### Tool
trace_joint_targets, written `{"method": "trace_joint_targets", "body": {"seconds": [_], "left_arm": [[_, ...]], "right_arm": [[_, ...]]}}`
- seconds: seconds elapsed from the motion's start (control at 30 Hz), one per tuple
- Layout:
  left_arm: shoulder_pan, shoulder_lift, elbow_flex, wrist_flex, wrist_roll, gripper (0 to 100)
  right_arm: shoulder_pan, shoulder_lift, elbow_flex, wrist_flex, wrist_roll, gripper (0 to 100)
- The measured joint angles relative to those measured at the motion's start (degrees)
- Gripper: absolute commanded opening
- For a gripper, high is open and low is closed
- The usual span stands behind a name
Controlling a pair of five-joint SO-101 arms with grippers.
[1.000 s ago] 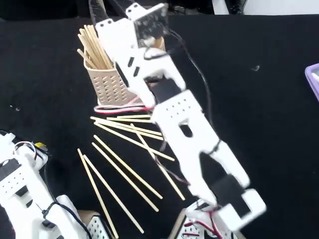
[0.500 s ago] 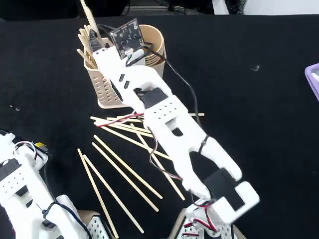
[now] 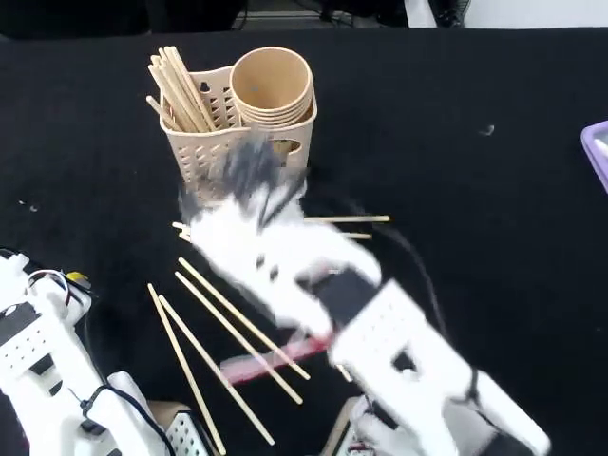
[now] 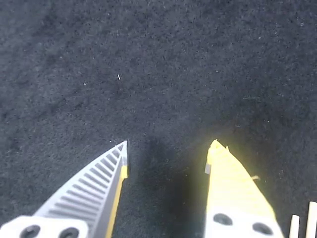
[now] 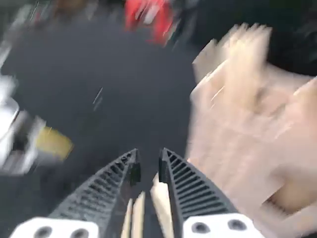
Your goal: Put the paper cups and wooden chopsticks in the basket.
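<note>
Right arm [image 3: 380, 332] has been drawn back from the basket [image 3: 197, 157] over the loose chopsticks [image 3: 214, 291]. Right gripper [image 5: 147, 158] is held narrowly parted, left gripper [image 4: 168, 146] widely, both empty. Paper cups [image 3: 275, 109] are stacked in the basket.

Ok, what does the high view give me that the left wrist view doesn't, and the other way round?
High view's own: the basket at the far side of the table, with stacked paper cups and standing chopsticks in it, loose chopsticks lying in front of it, and an arm above them.

Left wrist view's own: a close look at the left gripper, fingers open, nothing between them.

Shared: the black table. Two stick ends at the wrist view's edge are probably some of the loose ones.
</note>
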Motion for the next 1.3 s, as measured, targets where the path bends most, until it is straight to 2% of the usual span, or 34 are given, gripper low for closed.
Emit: {"method": "trace_joint_targets", "body": {"seconds": [0.17,0.27,0.37,0.63,0.73,0.9,1.13,1.3], "left_arm": [[0.0,0.0,0.0,0.0,0.0,26],[0.0,0.0,0.0,0.0,0.0,26],[0.0,0.0,0.0,0.0,0.0,26],[0.0,0.0,0.0,0.0,0.0,26],[0.0,0.0,0.0,0.0,0.0,26],[-0.3,0.0,0.0,0.0,0.0,26],[-2.4,0.0,0.0,0.0,0.0,26],[-2.3,0.0,0.0,0.0,0.0,26]], "right_arm": [[-10.5,-6.1,21.7,-3.3,-9.5,23.1],[-16.9,-4.3,25.6,-5.8,-16.2,22.6],[-19.9,1.8,25.4,-6.5,-18.7,20.1],[-20.6,27.4,9.5,-6.6,-19.4,19.8],[-20.7,34.5,4.3,-6.6,-22.2,19.8],[-20.7,40.6,-1.7,-4.8,-26.5,19.8],[-20.6,48.6,-6.8,-3.5,-26.9,19.8],[-20.6,51.8,-11.7,1.3,-26.9,19.4]]}}
